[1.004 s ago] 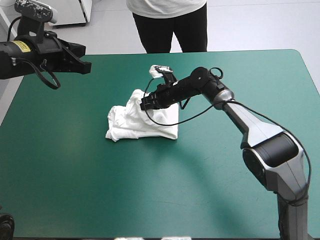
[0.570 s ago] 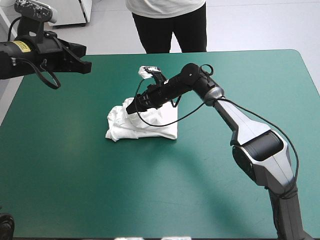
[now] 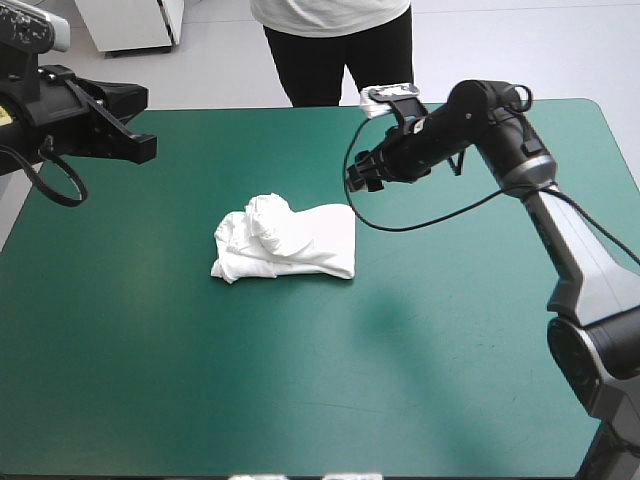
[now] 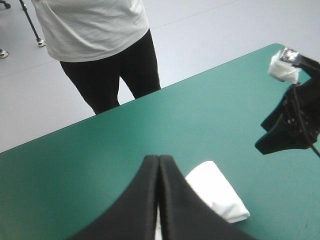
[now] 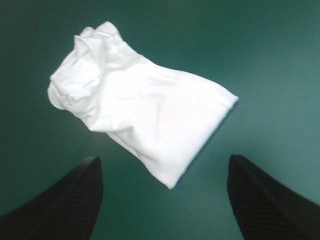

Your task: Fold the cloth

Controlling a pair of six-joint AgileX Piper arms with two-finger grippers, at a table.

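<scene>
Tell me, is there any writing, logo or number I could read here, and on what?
No text can be read.
T-shirt: plain white, no print visible.
Yellow label on the left arm: cut off at the view's edge, too small to read.
Teal-green table cover: no markings.

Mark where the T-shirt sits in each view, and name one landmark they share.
High view: T-shirt on the teal-green cover, slightly left of its middle.
Left wrist view: T-shirt beside the shut left pincer.
Right wrist view: T-shirt ahead of the open right pincer.
Shared landmark: the teal-green cover.
</scene>
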